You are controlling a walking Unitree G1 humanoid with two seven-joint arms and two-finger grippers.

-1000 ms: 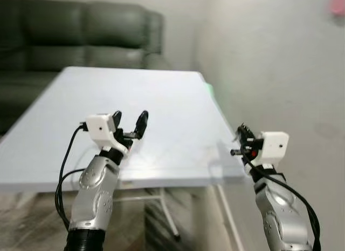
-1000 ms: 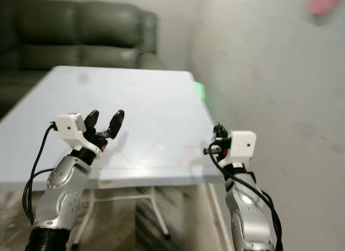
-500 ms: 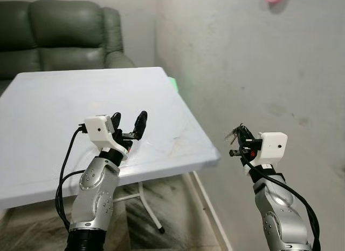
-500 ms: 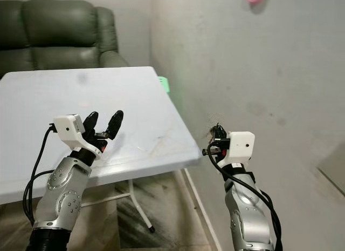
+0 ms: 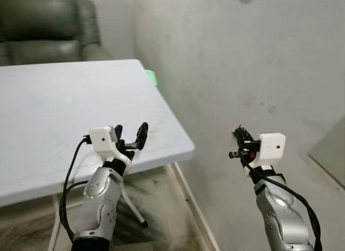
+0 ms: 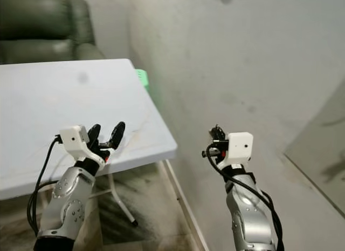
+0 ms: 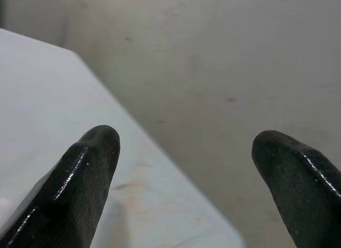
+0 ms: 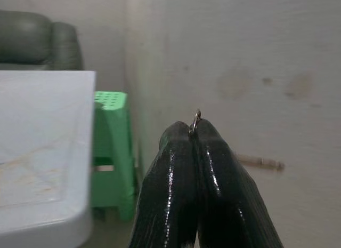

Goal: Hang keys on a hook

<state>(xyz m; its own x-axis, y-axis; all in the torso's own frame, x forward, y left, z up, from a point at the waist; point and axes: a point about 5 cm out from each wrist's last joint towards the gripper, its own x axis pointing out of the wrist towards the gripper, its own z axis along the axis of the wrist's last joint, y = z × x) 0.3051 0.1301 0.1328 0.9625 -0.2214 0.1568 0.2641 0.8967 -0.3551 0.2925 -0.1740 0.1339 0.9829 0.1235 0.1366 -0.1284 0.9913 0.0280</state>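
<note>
So the right gripper (image 8: 194, 132) is up near the wall (image 5: 259, 56), fingers pinched tight on the key ring (image 8: 196, 120) poking out the tips. Left gripper (image 5: 131, 136) hovers over the white table (image 5: 64, 100), fingers spread wide, holding nothing.

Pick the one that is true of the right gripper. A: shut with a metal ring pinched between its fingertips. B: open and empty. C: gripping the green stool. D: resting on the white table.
A: the right gripper is shut, with the key ring poking out between its fingertips.
</note>
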